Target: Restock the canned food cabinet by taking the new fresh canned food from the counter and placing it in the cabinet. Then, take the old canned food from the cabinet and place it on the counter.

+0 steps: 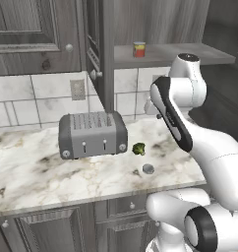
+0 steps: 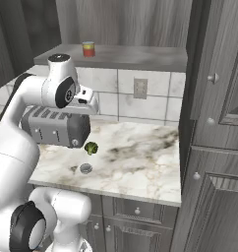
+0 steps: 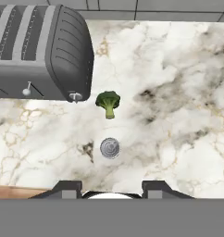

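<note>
Closest beneath my empty, open claw [image 3: 111,189], the flat silver tin [image 3: 109,148] sits on the marble worktop [image 3: 178,139] near the broccoli [image 3: 108,102], while the red can [image 1: 139,49] stands on the cabinet shelf [image 1: 180,53].

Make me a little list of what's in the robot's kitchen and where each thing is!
flat silver tin: on the marble counter, near its front edge
broccoli: on the counter, between the tin and the toaster, touching neither
toaster: on the counter, by the tiled wall
red and yellow can: upright on the open cabinet's shelf
gripper: above the counter, looking down at the tin, open, holding nothing
</note>
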